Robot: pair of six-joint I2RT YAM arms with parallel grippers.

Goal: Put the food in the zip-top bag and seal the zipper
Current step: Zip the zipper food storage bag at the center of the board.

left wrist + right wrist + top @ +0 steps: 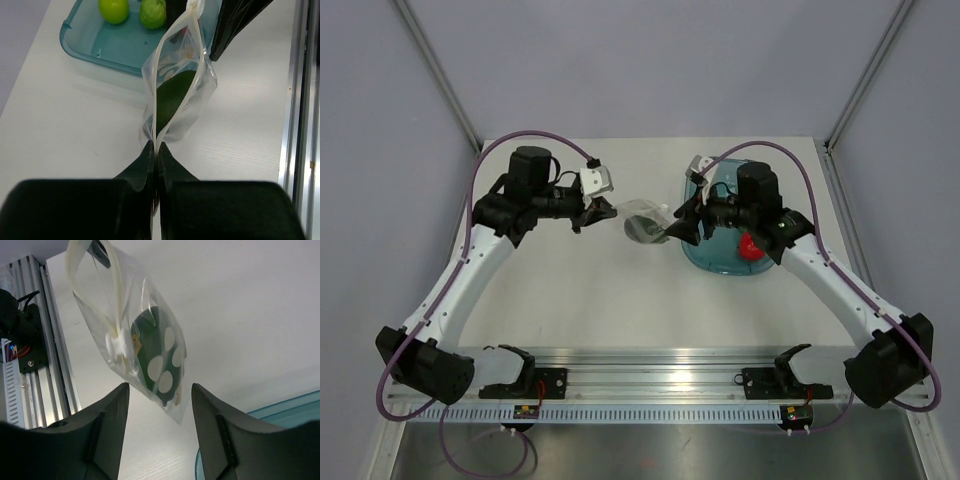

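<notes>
Single hold: left gripper (156, 150) clamped on zipper (155, 95); right gripper (159, 390) open, empty, beside zip-top bag (202, 100). Gaping mouth, food (172, 97) may spill.

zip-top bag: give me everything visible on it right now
The zip-top bag is clear, crinkly plastic with white round dots on one face. The dark green food sits inside. Its zipper gapes open mid-length. The left gripper is shut on one end of the mouth; the right gripper stands open by the other. A teal tray lies beside it.
</notes>
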